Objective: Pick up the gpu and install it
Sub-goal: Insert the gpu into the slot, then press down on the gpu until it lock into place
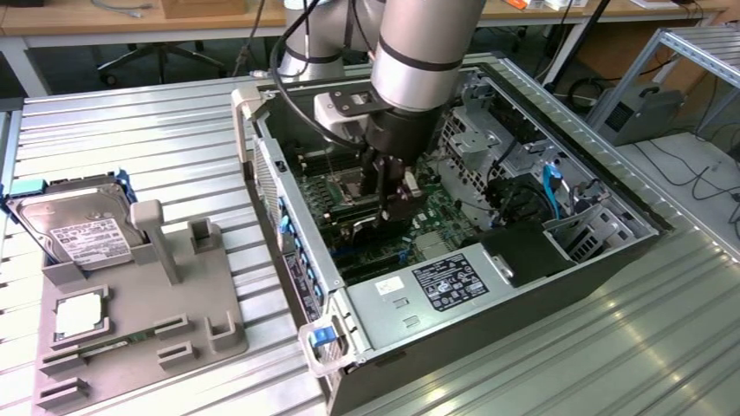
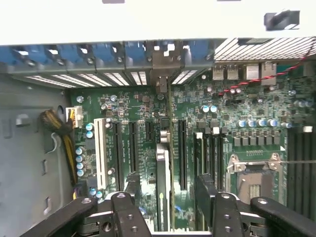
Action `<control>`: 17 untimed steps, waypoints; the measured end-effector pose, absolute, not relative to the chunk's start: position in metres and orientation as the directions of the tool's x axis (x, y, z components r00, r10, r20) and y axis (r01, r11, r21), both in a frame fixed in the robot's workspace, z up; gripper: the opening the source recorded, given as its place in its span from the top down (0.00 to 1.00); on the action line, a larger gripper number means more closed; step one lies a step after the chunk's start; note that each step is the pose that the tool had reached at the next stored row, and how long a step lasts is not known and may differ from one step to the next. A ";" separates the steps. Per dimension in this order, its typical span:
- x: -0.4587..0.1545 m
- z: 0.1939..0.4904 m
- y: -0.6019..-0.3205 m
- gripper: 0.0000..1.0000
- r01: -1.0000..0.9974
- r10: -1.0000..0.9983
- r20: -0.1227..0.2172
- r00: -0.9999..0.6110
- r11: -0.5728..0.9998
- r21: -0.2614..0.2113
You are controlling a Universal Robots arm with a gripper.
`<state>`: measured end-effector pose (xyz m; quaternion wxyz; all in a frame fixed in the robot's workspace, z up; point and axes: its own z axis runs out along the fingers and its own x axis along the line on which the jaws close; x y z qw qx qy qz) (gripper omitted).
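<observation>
- The gpu (image 2: 163,168) stands on edge in the middle of the motherboard (image 2: 247,106), seen from above as a thin upright card running between the long black expansion slots (image 2: 132,148); its metal bracket end (image 2: 161,61) meets the row of rear slot covers at the case wall.
- In the exterior view the card is largely hidden behind the tool, deep inside the open computer case (image 1: 382,321).
- The gripper (image 2: 170,210) sits directly over the card, its two dark fingers (image 2: 129,185) standing apart on either side of the card's top edge; whether the pads touch the card cannot be told.
- In the exterior view the gripper (image 1: 387,204) reaches down into the case from the arm's grey wrist (image 1: 422,52), just above the motherboard.
- Beside the card, an empty processor socket (image 2: 256,177) with its metal frame lies on the board, near rows of small blue-topped capacitors (image 2: 256,123).
- A bundle of yellow and black wires (image 2: 61,133) runs along the grey inner wall of the case.
- A labelled power supply (image 1: 445,286) occupies the near corner of the case.
- On the exterior view's left, well apart from the case, a grey holder tray (image 1: 139,329) rests on the ribbed metal table (image 1: 601,347).
- A silver hard drive (image 1: 75,230) with a white label leans in that tray, and a small narrow memory stick (image 1: 110,344) lies in one of its lower slots.
</observation>
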<state>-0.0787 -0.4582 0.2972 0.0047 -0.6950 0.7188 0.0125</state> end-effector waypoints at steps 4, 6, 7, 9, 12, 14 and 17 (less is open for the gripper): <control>-0.079 0.310 -0.458 0.42 -0.999 -0.999 -0.024 -0.034 0.034 0.011; -0.079 0.316 -0.458 0.42 -0.999 -0.999 -0.024 -0.034 0.034 0.011; -0.079 0.318 -0.458 0.42 -0.999 -0.999 -0.024 -0.034 0.034 0.011; -0.079 0.318 -0.458 0.42 -0.999 -0.999 -0.024 -0.034 0.034 0.011; -0.079 0.318 -0.458 0.42 -0.999 -0.999 -0.024 -0.034 0.034 0.011; -0.079 0.318 -0.458 0.42 -0.999 -0.999 -0.024 -0.034 0.034 0.011; -0.079 0.318 -0.458 0.42 -0.999 -0.999 -0.024 -0.034 0.034 0.011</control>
